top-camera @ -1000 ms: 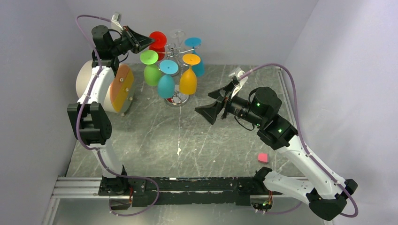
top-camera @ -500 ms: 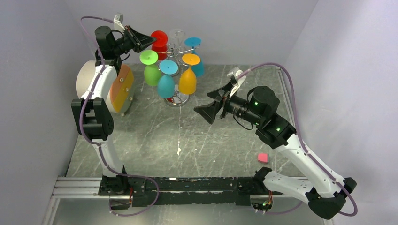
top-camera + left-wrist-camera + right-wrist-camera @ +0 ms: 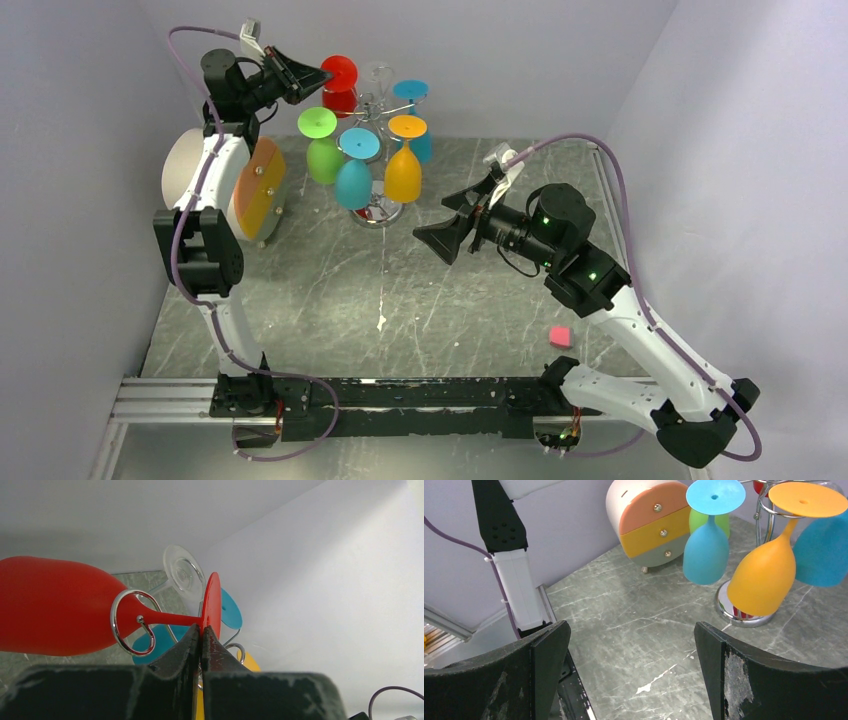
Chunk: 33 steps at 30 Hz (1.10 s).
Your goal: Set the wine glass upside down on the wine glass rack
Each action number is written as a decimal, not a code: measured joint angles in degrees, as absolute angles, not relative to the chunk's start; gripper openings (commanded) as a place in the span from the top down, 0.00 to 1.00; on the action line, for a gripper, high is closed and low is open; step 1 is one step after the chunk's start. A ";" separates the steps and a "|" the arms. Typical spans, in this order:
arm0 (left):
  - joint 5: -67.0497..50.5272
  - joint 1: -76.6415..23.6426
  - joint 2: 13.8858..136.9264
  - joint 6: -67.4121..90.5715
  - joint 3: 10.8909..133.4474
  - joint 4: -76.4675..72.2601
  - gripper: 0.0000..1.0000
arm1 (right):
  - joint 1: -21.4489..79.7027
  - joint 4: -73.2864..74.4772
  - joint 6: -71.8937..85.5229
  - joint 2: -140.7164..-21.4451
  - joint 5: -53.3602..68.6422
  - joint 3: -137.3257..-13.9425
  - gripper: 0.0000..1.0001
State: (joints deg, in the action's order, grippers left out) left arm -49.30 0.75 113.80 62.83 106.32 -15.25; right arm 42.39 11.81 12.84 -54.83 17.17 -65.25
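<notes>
The red wine glass [image 3: 50, 605] hangs upside down at the back left of the wine glass rack [image 3: 377, 108]. Its stem runs through a curled chrome loop [image 3: 119, 625] of the rack. My left gripper [image 3: 201, 630] is shut on the rim of the glass's round red foot [image 3: 338, 72], and it sits high up just left of the rack's arms [image 3: 322, 74]. My right gripper [image 3: 630, 626] hangs open and empty over the table, right and forward of the rack's chrome base [image 3: 744, 620]; in the top view it is at mid-table [image 3: 440, 240].
Green [image 3: 322, 152], light blue [image 3: 353, 178], orange [image 3: 402, 168], teal [image 3: 415, 95] and clear [image 3: 378, 74] glasses hang upside down on the rack. A cream cylinder with an orange end [image 3: 225, 185] stands left of it. A pink cube [image 3: 560, 336] lies near the right arm.
My left gripper has risen slightly with the red glass held at its foot, staying against the rack's back-left arm. The right arm has barely moved.
</notes>
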 measured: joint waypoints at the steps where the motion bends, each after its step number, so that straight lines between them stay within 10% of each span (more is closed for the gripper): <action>1: -49.17 0.78 113.93 62.78 106.34 -15.27 0.93 | 42.39 11.84 12.82 -54.83 17.17 -65.25 0.00; 33: -46.61 2.96 114.61 62.35 104.14 -14.26 0.90 | 42.39 11.81 13.19 -53.39 17.34 -65.12 0.00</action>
